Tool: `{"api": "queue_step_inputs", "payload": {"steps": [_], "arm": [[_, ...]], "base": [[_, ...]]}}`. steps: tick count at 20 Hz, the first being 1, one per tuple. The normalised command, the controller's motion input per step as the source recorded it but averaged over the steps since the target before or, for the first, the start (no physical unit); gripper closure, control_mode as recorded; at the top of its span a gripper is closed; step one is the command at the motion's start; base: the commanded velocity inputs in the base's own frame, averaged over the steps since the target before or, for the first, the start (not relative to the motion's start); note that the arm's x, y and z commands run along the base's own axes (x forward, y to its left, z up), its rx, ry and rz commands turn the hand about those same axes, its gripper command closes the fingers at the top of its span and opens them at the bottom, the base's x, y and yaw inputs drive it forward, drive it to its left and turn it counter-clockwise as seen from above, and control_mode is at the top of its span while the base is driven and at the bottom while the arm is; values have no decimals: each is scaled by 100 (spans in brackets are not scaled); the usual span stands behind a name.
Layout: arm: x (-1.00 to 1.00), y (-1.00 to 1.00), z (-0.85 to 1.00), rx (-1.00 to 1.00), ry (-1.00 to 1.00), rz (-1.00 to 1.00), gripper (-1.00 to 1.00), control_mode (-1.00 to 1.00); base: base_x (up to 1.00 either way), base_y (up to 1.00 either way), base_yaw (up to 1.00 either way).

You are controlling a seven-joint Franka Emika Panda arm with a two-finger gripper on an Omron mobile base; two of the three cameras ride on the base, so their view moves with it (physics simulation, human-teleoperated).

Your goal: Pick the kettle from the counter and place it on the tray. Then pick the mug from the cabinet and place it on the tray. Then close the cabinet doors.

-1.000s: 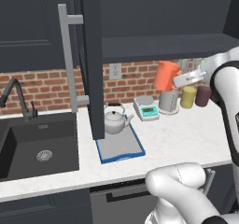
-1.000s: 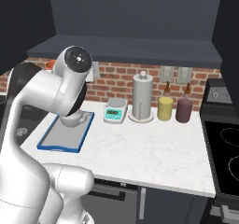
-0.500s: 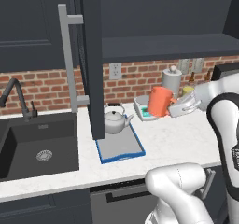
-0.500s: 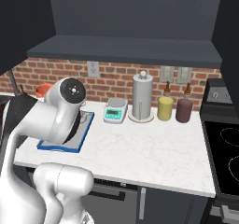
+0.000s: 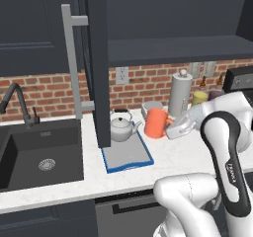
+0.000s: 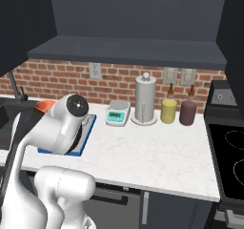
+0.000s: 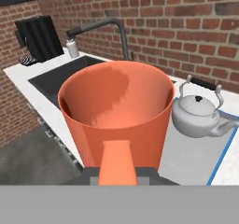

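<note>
Gripper [image 5: 170,130] jaws clamped on the handle of the upright orange mug [image 5: 156,123], held over the tray; open tray floor lies below, in front of the kettle [image 5: 120,128] already seated at its back.

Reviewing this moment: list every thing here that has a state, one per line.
mug: held by its handle, upright, above the tray
gripper: shut on the mug
kettle: upright on the tray
tray: flat on the counter, front part bare
cabinet door: open
</note>
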Motion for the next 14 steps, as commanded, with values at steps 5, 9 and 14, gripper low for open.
{"api": "queue_step_inputs", "payload": {"steps": [5, 9, 14], "arm": [[66, 32, -57, -6, 0, 0, 100, -100], [60, 28, -48, -4, -5, 0, 100, -100], [51, 16, -49, -2, -7, 1, 100, -100]], "base": [[0, 0, 0], [0, 0, 0], [0, 0, 0]]}}
